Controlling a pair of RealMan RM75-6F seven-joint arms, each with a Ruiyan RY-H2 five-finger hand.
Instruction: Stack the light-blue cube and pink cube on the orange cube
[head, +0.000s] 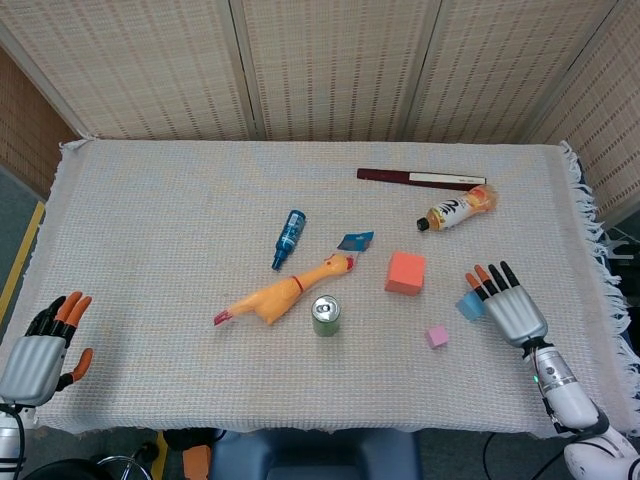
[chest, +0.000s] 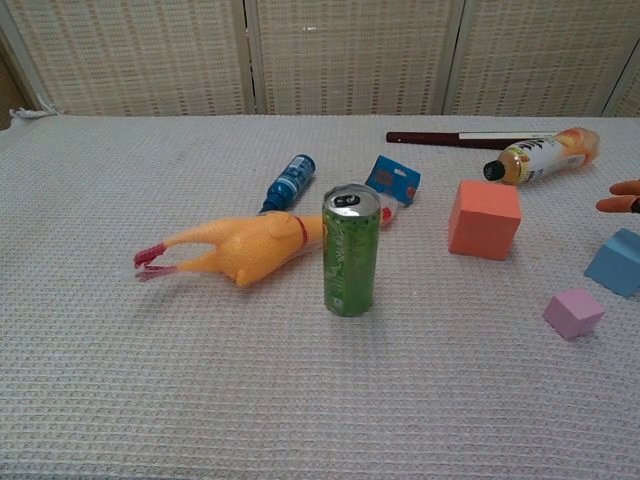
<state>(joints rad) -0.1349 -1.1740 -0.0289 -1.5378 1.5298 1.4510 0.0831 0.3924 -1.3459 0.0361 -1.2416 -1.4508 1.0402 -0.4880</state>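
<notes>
The orange cube (head: 405, 273) (chest: 484, 219) sits right of the table's middle. The light-blue cube (head: 467, 307) (chest: 615, 262) lies to its right, partly covered in the head view by my right hand (head: 506, 304), which hovers open over it, fingers spread. Only its orange fingertips (chest: 622, 196) show at the chest view's right edge, above the cube. The small pink cube (head: 437, 336) (chest: 573, 313) lies nearer the front, free. My left hand (head: 42, 347) stays open at the front left corner, empty.
A green can (head: 325, 315) (chest: 350, 250) stands near the middle, beside a rubber chicken (head: 283, 293) (chest: 235, 248). A blue bottle (head: 289, 238), a blue packet (head: 356, 240), an orange drink bottle (head: 457, 209) and a dark stick (head: 420, 179) lie farther back.
</notes>
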